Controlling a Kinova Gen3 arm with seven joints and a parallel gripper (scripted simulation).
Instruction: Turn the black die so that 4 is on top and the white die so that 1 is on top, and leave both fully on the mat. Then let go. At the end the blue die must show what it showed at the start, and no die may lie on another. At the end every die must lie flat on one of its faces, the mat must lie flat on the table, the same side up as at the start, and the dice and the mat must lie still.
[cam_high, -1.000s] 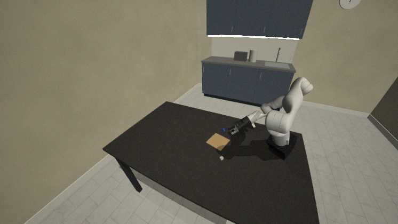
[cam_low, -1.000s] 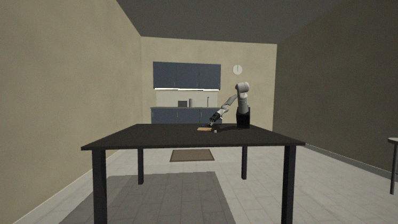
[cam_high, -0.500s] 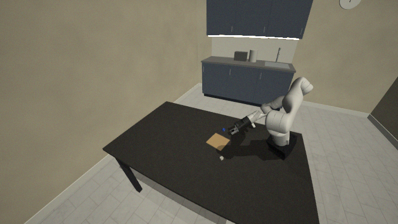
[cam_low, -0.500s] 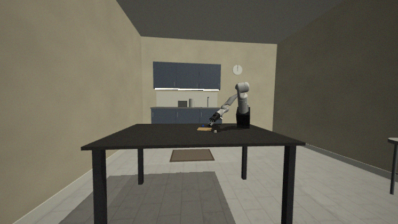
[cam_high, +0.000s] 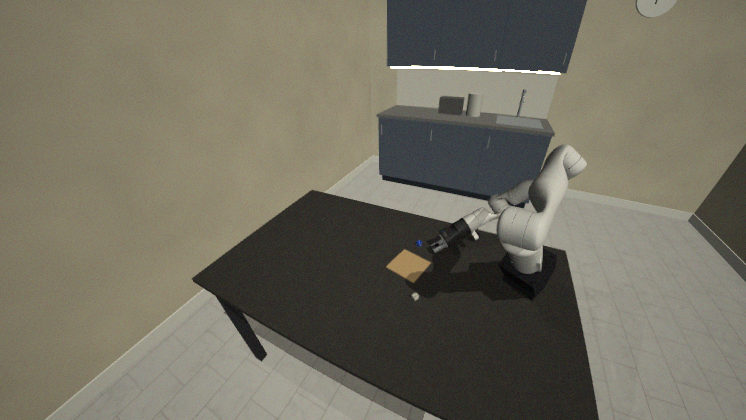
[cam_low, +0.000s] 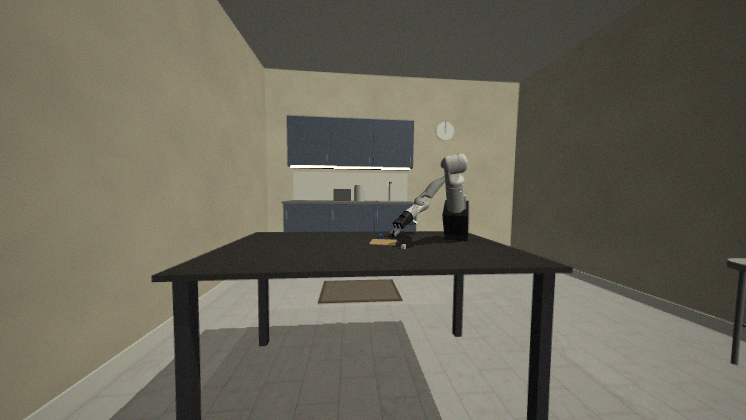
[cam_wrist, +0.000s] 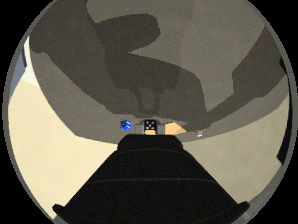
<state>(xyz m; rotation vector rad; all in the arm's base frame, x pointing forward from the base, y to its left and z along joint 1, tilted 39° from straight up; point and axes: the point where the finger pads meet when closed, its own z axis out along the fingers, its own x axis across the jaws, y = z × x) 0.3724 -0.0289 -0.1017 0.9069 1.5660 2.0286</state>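
Wrist view shows the hand (cam_wrist: 150, 131) gripping the black die (cam_wrist: 149, 124), not yet on the mat (cam_high: 408, 265); the white die (cam_high: 415, 296) lies off it, untouched.

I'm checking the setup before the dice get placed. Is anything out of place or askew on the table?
Nothing looks damaged or tipped. The white die and blue die both lie off the tan mat, on the dark table. The gripper holds the black die near the mat's edge.
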